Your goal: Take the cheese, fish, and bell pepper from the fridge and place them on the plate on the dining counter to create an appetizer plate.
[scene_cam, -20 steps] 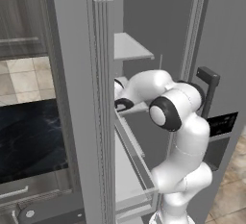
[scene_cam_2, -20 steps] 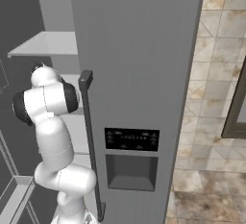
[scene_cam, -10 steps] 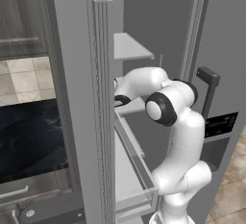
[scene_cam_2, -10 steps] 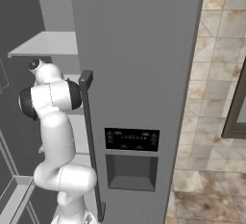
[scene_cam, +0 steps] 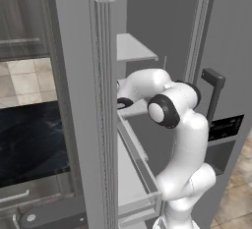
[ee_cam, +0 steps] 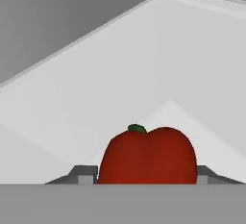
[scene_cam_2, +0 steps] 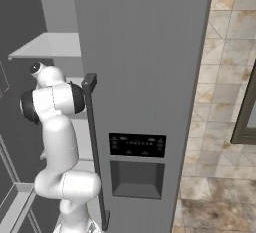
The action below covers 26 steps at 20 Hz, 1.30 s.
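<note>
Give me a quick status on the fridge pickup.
Gripper closing around bell pepper. Pepper sits on fridge shelf. Nothing in the way.

A dark-red bell pepper [ee_cam: 149, 156] with a green stem sits on a pale grey fridge shelf [ee_cam: 158, 64], between the tool's [ee_cam: 146, 176] fingertips [ee_cam: 82, 174].

Well to the right of the fingers [ee_cam: 84, 174] lie beige stone tiles [scene_cam_2: 220, 127] and a dark framed panel [scene_cam_2: 247, 108]. Well to their left, pale tiles [scene_cam: 23, 79] sit above a glossy black surface [scene_cam: 29, 142].
</note>
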{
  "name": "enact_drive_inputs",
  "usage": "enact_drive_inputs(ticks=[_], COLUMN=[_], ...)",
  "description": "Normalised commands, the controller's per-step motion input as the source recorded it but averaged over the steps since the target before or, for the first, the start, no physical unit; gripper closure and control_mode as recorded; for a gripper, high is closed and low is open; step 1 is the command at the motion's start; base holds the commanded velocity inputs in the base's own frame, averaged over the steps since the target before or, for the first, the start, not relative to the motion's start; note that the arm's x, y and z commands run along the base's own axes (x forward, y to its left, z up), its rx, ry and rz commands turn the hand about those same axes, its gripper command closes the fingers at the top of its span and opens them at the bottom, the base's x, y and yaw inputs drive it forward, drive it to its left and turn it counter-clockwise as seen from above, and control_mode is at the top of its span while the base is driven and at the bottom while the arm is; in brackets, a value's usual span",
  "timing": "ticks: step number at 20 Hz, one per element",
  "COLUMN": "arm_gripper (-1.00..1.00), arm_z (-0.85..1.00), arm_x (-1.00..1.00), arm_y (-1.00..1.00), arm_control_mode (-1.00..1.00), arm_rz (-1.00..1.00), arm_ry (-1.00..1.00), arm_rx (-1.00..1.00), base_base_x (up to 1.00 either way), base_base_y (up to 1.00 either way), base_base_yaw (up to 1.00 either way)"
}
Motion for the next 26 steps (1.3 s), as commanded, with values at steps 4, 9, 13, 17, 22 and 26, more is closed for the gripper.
enact_drive_inputs(ticks=[4, 9, 13, 17, 22, 26], arm_gripper=[1.0, 1.0, 1.0, 1.0, 1.0, 1.0], arm_z=[-0.34, -0.06, 0.0, 0.0, 0.23, 0.66], arm_x=[-0.16, -0.55, -0.81, -0.97, -0.87, -0.86], arm_y=[-0.25, -0.46, -0.63, -0.69, -0.68, -0.43], arm_control_mode=[-1.0, -1.0, -1.0, -1.0, -1.0, -1.0], arm_rz=[-0.05, 0.0, 0.0, 0.01, 0.07, 0.17], arm_ry=[0.0, 0.0, -0.01, 0.0, 0.0, 0.02], arm_rx=[0.0, 0.0, 0.0, 0.0, 0.0, 0.06], base_base_x=[0.0, 0.0, 0.0, 0.0, 0.0, 0.0], base_base_y=[0.0, 0.0, 0.0, 0.0, 0.0, 0.0], base_base_yaw=[0.0, 0.0, 0.0, 0.0, 0.0, 0.0])
